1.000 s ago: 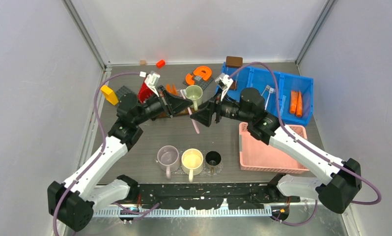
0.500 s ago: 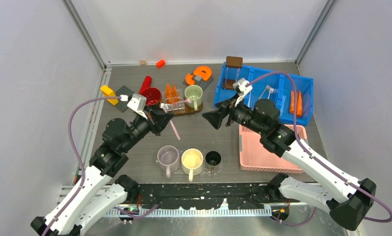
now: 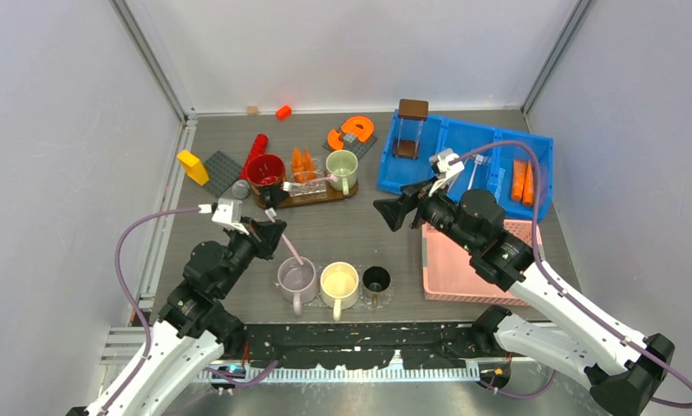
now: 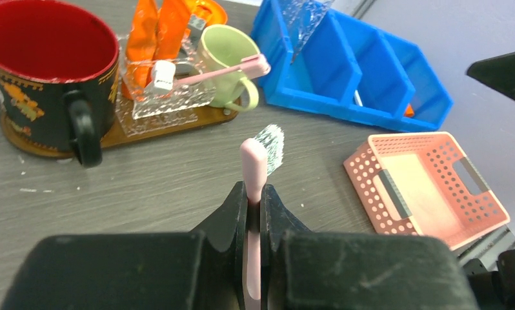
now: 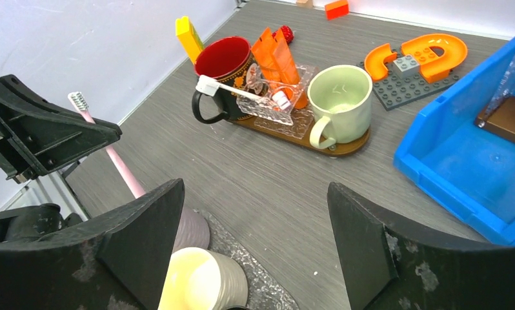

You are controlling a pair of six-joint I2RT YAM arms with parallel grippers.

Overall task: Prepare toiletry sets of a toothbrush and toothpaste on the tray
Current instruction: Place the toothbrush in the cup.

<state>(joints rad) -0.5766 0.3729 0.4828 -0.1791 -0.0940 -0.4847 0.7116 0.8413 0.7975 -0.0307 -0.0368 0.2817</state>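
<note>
Diagonally tilted pink toothbrush (image 4: 253,169), head up, pinched in left fingers (image 4: 232,214), right fingers (image 5: 146,223) apart

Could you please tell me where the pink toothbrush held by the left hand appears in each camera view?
Top external: the pink toothbrush slants left of centre, gripped in the left hand.
Left wrist: bottom centre, upright between the hand's fingers, bristles on top.
Right wrist: at the left edge, slanting, bristles at the upper left.
Shared landmark: the red mug, seen in all three.

Bright, even overhead light, soft faint shadows; wrist views warp toward their edges.
</note>
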